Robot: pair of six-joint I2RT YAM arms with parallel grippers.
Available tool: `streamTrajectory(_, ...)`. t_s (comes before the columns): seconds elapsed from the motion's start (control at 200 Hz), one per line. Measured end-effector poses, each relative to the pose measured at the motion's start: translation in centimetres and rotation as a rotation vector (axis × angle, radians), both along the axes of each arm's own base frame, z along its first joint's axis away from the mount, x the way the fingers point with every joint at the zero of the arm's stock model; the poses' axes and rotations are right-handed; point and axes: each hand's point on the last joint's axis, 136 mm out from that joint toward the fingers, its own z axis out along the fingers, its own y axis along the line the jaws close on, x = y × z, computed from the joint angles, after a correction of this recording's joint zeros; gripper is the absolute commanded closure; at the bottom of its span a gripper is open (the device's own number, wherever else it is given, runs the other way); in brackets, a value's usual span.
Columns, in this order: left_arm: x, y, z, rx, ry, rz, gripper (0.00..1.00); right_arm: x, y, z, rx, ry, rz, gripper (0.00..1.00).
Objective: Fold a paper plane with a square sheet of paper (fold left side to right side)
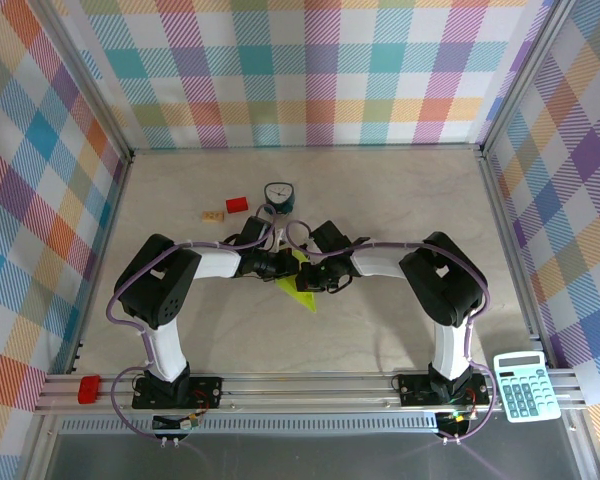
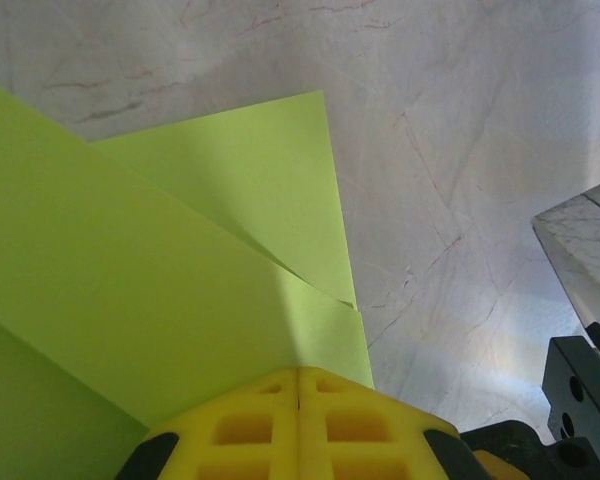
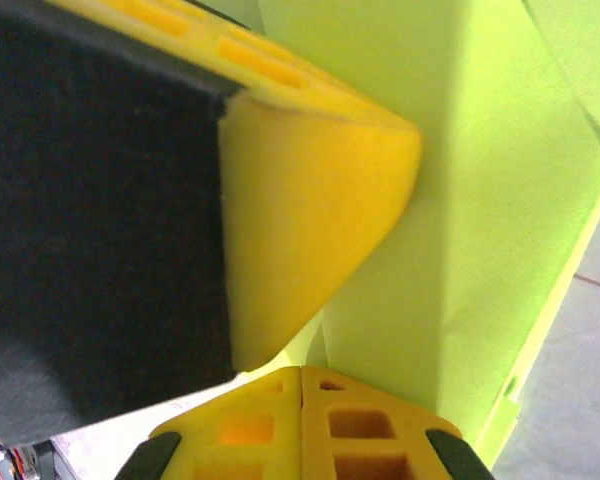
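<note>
Low in the left wrist view, the left end effector [image 2: 298, 385] is closed, tips against the folded sheet of paper [image 2: 170, 290], which runs off the left edge. The right end effector [image 3: 300, 385] is likewise closed; whether either pinches paper is unclear. From above, the end effectors cover most of the sheet at the table [image 1: 400, 200] centre.

Ahead of me on the pale marbled worktop [image 1: 400, 200] sat a small teal clock [image 1: 278, 194]. A red block [image 1: 237, 204] lay just to its left, and a little tan piece [image 1: 214, 215] further left again. A pale green calculator [image 1: 521, 385] rested at the right end of the near metal rail [image 1: 310, 383], a red object [image 1: 89, 388] at its left end. Pastel plaid walls [image 1: 310, 70] enclosed three sides.
</note>
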Motion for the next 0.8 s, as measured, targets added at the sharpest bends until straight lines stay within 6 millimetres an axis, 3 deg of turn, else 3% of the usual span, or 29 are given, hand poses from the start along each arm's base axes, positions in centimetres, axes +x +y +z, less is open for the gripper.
streamTrajectory(0.8, 0.1, 0.0, 0.0, -0.001, 0.01, 0.014, 1.0, -3.0, -1.9, -0.1, -0.03, 0.025, 0.004, 1.0)
